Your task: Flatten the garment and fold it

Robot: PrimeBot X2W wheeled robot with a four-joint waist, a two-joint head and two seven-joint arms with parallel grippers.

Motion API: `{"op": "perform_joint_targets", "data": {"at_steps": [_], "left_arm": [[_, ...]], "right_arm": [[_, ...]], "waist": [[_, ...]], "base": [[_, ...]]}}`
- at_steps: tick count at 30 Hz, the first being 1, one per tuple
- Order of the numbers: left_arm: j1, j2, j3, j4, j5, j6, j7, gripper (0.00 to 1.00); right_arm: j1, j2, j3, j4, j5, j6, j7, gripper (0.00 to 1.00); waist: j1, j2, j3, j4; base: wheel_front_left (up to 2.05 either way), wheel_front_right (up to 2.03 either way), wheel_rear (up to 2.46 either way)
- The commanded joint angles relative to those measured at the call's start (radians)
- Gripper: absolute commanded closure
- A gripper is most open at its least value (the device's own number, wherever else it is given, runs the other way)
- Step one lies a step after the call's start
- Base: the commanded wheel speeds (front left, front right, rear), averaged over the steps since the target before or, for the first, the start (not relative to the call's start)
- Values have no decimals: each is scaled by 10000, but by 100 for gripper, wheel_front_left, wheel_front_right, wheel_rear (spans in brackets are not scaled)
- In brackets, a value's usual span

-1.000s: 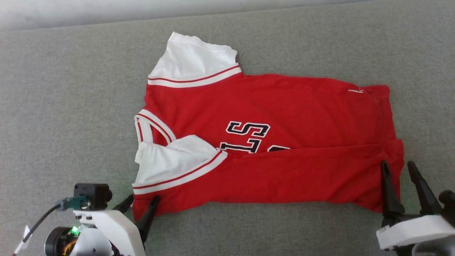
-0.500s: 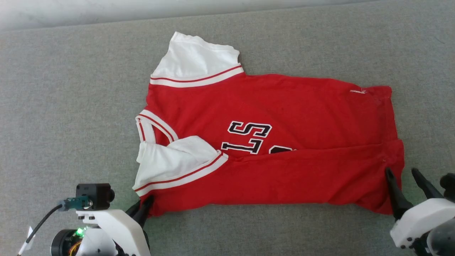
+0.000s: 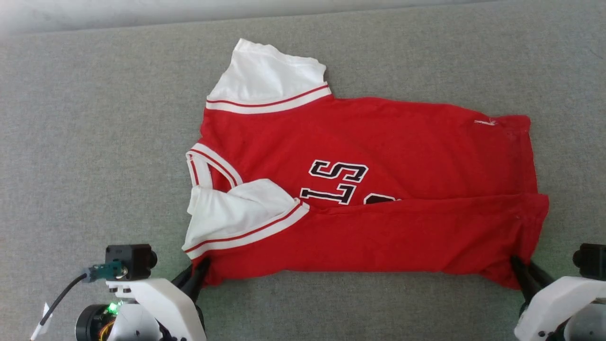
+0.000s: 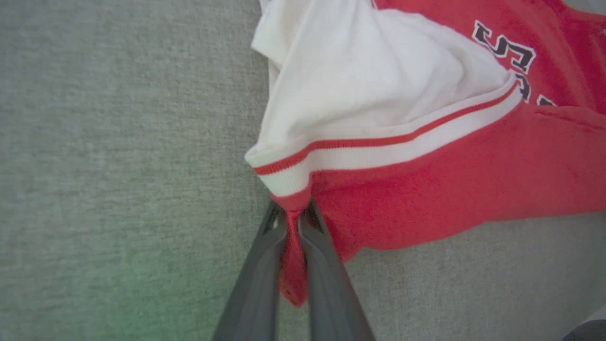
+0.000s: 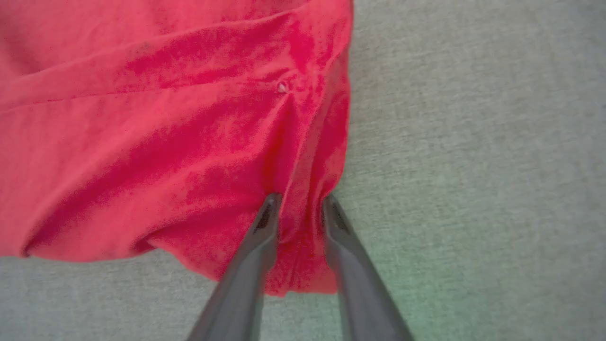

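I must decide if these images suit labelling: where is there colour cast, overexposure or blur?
Head view: sharp, but the strip beyond the grey surface is washed out. Left wrist view: green tint on the surface at lower left; the left gripper looks soft. Right wrist view: green tint at lower right; the garment looks grainy.

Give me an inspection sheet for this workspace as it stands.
Surface: grey cloth-like surface, the garment lying on it.
Job's things: garment, near side folded up over part of the lettering; near sleeve on top, far sleeve spread flat.
Clutter: nothing seen.
Grippers: left gripper shut on the near shoulder corner; right gripper astride the near hem corner, cloth between its fingers, grip unclear.
Cables: black cable, head view's lower left.
Surroundings: pale strip beyond the far edge.
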Motion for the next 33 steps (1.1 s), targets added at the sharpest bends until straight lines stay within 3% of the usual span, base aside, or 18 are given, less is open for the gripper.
{"op": "perform_joint_targets", "data": {"at_steps": [1,9,16,22,28,29,30,31,32,33], "left_arm": [[5,-121,-146,233,-104,-74,55,100],[366,-51,161,-49,-562,-99,63,100],[1542,77,369,-776,-878,298,418,100],[2482,-159,392,-1078,-1255,560,496,100],[2435,-379,324,-711,-1322,406,152,100],[2335,-455,328,-633,-1341,357,35,100],[2239,-502,320,-547,-1338,310,-55,80],[2135,-515,325,-472,-1283,269,-168,50],[2016,-579,383,-410,-1247,263,-352,0],[1911,-633,429,-358,-1219,238,-522,0]], "right_arm": [[88,143,162,174,115,-2,161,100],[-51,-71,-257,-328,103,-2,209,100],[384,-159,-883,-729,325,-2,679,100],[1022,-39,-1373,-868,322,-2,1374,100],[1061,76,-1345,-906,166,-2,1431,100],[1011,92,-1303,-883,169,-2,1368,91],[964,106,-1261,-857,167,-2,1301,73],[919,117,-1218,-842,162,-2,1225,54],[877,126,-1177,-838,166,-2,1142,0],[836,133,-1131,-854,204,-2,1066,0]], "waist": [[0,0,-48,-15],[0,0,-393,-71],[0,0,-684,62],[0,0,-743,298],[0,0,-837,469],[0,0,-863,488],[0,0,-892,507],[0,0,-917,523],[0,0,-938,537],[0,0,-960,543]], "base": [[0,0,0],[0,0,0],[0,0,0],[0,0,0],[0,0,0],[0,0,0],[0,0,0],[0,0,0],[0,0,0],[0,0,0]]}}
